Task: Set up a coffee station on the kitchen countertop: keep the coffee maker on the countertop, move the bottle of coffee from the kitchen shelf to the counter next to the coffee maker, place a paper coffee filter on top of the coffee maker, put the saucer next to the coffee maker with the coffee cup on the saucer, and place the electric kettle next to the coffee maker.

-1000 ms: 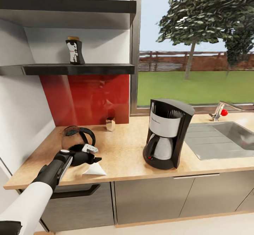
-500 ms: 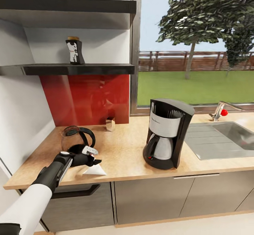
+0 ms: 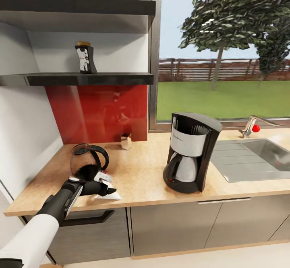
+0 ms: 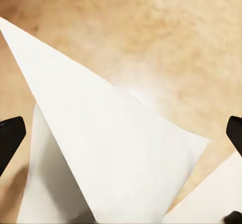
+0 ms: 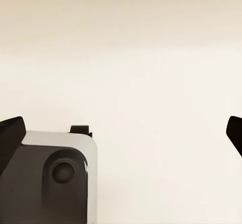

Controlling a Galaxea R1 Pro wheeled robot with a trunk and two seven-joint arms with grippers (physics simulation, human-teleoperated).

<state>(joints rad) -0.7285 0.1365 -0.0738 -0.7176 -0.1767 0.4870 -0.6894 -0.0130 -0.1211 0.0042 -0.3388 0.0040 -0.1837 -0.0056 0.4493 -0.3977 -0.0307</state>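
Head view: the left arm reaches forward and down, its left gripper [image 3: 105,187] low over the paper coffee filter [image 3: 111,196] at the counter [image 3: 141,171] front edge. Left wrist view: fingertips [image 4: 10,138] spread wide, the filter [image 4: 116,163] between them. Right wrist view: right gripper [image 5: 121,133] wide, empty.

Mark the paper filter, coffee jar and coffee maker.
paper coffee filter [image 4: 116,153], left wrist view, flat white face.
bottle of coffee [image 3: 85,60], head view, label.
coffee maker [image 3: 188,142], head view, silver basket.
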